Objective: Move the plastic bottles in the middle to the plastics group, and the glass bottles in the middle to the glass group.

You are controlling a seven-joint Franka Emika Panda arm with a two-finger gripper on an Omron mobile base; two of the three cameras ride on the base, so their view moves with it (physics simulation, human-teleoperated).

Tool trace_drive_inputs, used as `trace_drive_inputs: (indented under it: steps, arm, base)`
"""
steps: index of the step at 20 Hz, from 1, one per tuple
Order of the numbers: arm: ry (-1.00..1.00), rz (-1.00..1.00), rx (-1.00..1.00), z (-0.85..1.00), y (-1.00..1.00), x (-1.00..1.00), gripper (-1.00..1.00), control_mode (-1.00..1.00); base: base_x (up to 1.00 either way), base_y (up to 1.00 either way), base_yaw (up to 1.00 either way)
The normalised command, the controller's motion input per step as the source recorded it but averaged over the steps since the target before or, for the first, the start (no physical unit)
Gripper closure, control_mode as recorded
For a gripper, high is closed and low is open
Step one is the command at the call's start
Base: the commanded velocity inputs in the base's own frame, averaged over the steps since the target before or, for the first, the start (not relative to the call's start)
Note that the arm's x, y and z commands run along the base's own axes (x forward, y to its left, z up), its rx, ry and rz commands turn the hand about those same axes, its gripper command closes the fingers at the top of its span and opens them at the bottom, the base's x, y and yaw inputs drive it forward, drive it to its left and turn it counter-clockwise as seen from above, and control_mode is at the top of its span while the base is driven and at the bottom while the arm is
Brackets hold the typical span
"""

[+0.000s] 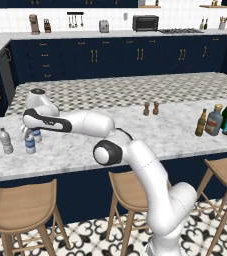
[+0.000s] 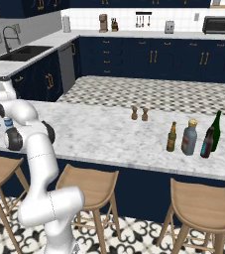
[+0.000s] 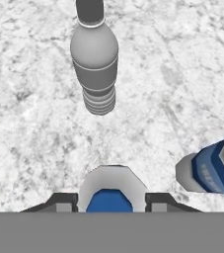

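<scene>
Hand (image 3: 111,203) hovers over the marble tabletop's (image 1: 135,135) left end, its fingers straddling a blue-labelled plastic bottle (image 3: 108,195) standing upright directly beneath; whether they pinch or have let go cannot be told. Another blue-labelled bottle (image 3: 209,168), cut off at the frame edge, and the plain greyish bottle (image 3: 94,59) stand just beside. Glass bottles (image 1: 215,120) cluster far right.

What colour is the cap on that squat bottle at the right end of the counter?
Tan, on the squat grey-blue bottle; it shows best in the right base view.

Navy cabinets (image 1: 110,57), marble counter (image 1: 135,135), wooden stools (image 1: 22,207), patterned floor (image 1: 95,237).
</scene>
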Motion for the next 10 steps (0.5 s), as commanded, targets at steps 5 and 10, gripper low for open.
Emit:
trace_drive_inputs:
  steps: [5, 10]
  arm:
    - [0.00, 0.00, 0.00, 0.00, 0.00, 0.00, -1.00, -1.00]
    - [0.00, 0.00, 0.00, 0.00, -0.02, -0.03, -1.00, -1.00]
  base:
    - [0.00, 0.00, 0.00]
    - [0.00, 0.00, 0.00]
